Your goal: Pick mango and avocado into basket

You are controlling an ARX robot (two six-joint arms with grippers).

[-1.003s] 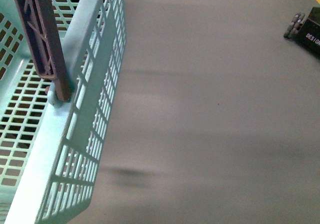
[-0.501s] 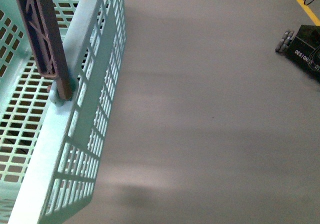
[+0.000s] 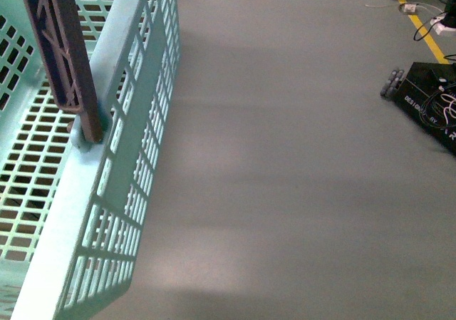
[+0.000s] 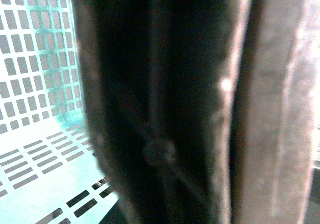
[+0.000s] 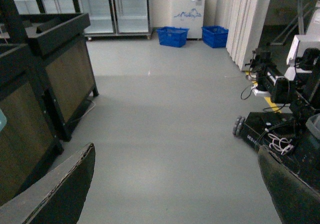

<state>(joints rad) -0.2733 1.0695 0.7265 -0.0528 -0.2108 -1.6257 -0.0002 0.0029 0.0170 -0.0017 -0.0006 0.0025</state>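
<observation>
The pale teal basket [image 3: 117,156] fills the left of the front view, held up above the grey floor, its brown handle [image 3: 60,56] standing upright. In the left wrist view the brown handle [image 4: 260,109] fills the frame close up, with the basket's slotted wall [image 4: 35,84] behind it; my left gripper is shut on the basket, its fingers hidden. My right gripper [image 5: 180,194] is open and empty over bare floor, its dark fingertips [image 5: 65,189] at the frame's lower corners. The mango and the avocado are out of view.
A black wheeled base [image 3: 427,99] with cables stands at the right; it also shows in the right wrist view [image 5: 265,131]. Dark wooden stands [image 5: 45,79] line one side. Blue baskets [image 5: 172,36], glass-door fridges [image 5: 115,7] and a yellow floor line [image 3: 427,31] lie beyond.
The front view has shifted: the black wheeled base has slid down and left in frame, and more of the yellow line and cables shows. The basket keeps its place in frame.
</observation>
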